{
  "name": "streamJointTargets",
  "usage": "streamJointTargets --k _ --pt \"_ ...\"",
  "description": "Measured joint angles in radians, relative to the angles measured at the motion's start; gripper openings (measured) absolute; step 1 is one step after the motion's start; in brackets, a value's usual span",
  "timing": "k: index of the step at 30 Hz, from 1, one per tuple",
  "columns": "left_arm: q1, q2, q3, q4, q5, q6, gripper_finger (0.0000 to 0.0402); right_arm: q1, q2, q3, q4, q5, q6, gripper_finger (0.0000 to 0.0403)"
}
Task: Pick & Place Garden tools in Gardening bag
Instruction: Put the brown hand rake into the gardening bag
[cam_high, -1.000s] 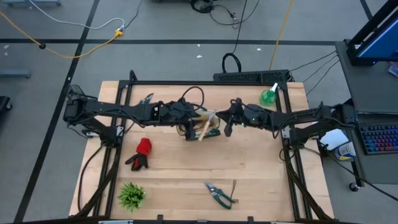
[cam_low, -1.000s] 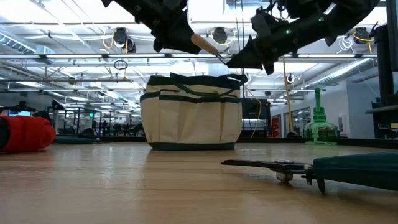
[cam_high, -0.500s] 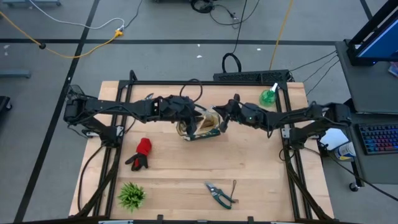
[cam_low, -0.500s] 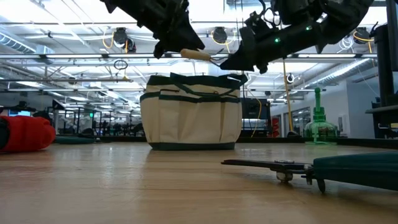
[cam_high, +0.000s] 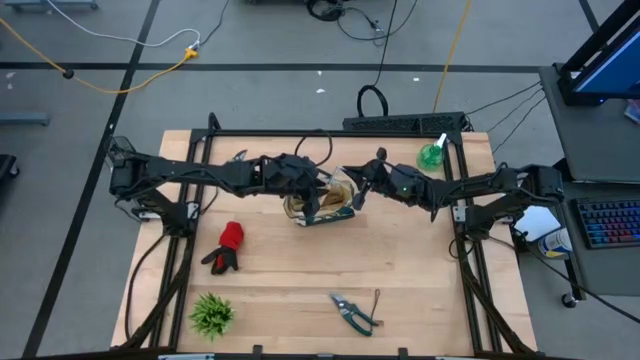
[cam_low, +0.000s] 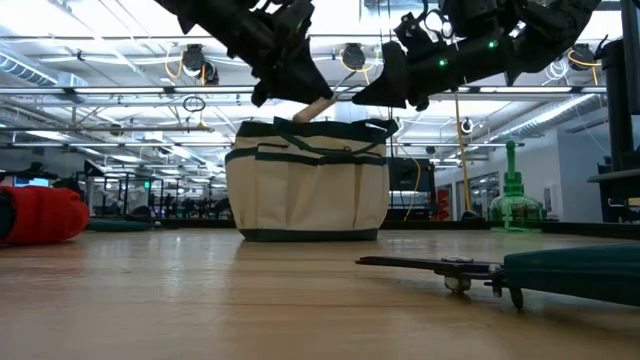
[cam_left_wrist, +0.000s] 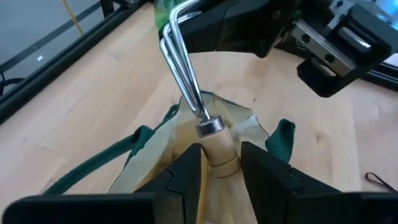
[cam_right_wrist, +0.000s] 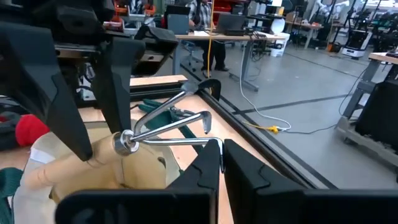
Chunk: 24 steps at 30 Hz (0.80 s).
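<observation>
A cream canvas gardening bag (cam_high: 322, 205) (cam_low: 305, 180) with dark green trim stands upright at the table's middle. Both grippers hover just above its mouth. My left gripper (cam_high: 312, 190) (cam_left_wrist: 221, 165) is shut on the wooden handle of a hand fork (cam_left_wrist: 186, 81) with metal tines. My right gripper (cam_high: 362, 190) (cam_right_wrist: 222, 168) is shut at the tines' bent tips. A red-and-black glove (cam_high: 228, 245), green-handled pruners (cam_high: 352, 310) and a green spray bottle (cam_high: 432, 155) sit on the table. My left gripper pinches the fork's wooden handle (cam_left_wrist: 219, 149) between its two fingers, just behind the metal collar, coming from above. The fork is clear of the table, its handle end (cam_low: 312, 110) slanting down at the bag's mouth. My right gripper meets the bent tip of one tine (cam_right_wrist: 219, 144) at its fingertips, coming level from the table's right. The tip seems pinched between the two shut fingers, but the contact is too small to be sure.
A spiky green tuft plant (cam_high: 211, 313) stands at the near left corner. A second pair of pruners (cam_high: 237, 158) lies at the far left. Bare wood lies between the bag and the near edge.
My left gripper has turned the fork over the bag: the wooden handle went from slanting up, to level, to slanting down toward the bag's mouth. My right gripper has shifted a little toward the bag and the far edge, staying at the tines.
</observation>
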Motion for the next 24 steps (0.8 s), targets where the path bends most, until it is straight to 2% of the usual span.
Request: streamJointTargets --k 14,20,24 --pt "0.012 -0.001 0.000 0.047 -0.007 0.021 0.0116 0.000 -0.001 0.000 0.102 -0.005 -0.018 0.0003" --pt "0.015 -0.001 0.000 0.062 -0.012 0.086 0.0114 0.000 -0.001 0.000 0.125 -0.008 -0.036 0.0003" --pt "0.017 -0.001 0.000 0.055 -0.024 0.100 0.0088 0.000 -0.001 0.000 0.129 -0.009 -0.036 0.0004"
